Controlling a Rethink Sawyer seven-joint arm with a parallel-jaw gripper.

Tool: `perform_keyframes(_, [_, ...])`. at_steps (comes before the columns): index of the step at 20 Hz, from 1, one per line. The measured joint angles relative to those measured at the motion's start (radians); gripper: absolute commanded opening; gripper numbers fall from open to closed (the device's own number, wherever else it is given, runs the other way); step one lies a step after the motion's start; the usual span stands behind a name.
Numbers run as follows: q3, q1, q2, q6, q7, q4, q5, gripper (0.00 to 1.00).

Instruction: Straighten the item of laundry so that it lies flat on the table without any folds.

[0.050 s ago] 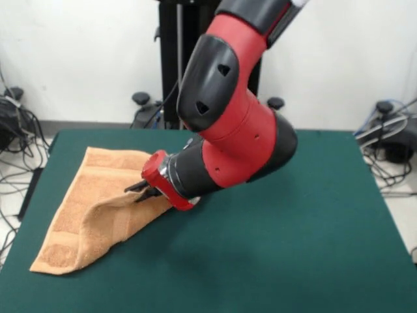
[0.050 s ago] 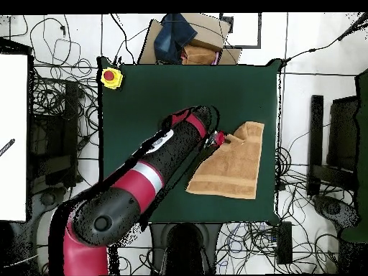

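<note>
The item of laundry (image 1: 88,218), a peach-orange terry towel, lies on the left part of the dark green table (image 1: 293,248). It is doubled over on itself, with a raised fold along its right side. My gripper (image 1: 139,190) points left and reaches in low from the red and black arm. It is shut on the towel's edge at the top of that fold and holds it slightly off the cover. In the overhead view the towel (image 2: 231,167) sits near the table's (image 2: 144,108) right edge, with the gripper (image 2: 221,139) at its upper left corner.
A yellow box with a red button (image 2: 110,77) sits on one table corner. A cardboard box with dark cloth (image 2: 185,37) stands beyond the table's edge. Cables and stands (image 1: 391,140) ring the table on the floor.
</note>
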Motion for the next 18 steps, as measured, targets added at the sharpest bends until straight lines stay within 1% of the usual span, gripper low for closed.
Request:
perform_keyframes(3, [0.0,-0.014,-0.006,0.039,0.0,-0.043,0.024,0.0])
perform_keyframes(4, [0.0,-0.025,-0.005,0.057,0.0,-0.08,0.041,0.0])
perform_keyframes(10, [-0.001,-0.05,0.018,0.064,0.0,-0.185,0.071,0.0])
perform_keyframes(14, [-0.004,-0.064,0.069,0.063,0.0,-0.273,0.085,0.0])
perform_keyframes(15, [-0.006,-0.068,0.094,0.063,0.0,-0.306,0.089,0.0])
perform_keyframes(17, [-0.009,-0.07,0.111,0.064,0.0,-0.326,0.091,0.0])
perform_keyframes(18, [-0.015,-0.074,0.135,0.063,0.0,-0.356,0.095,0.0])
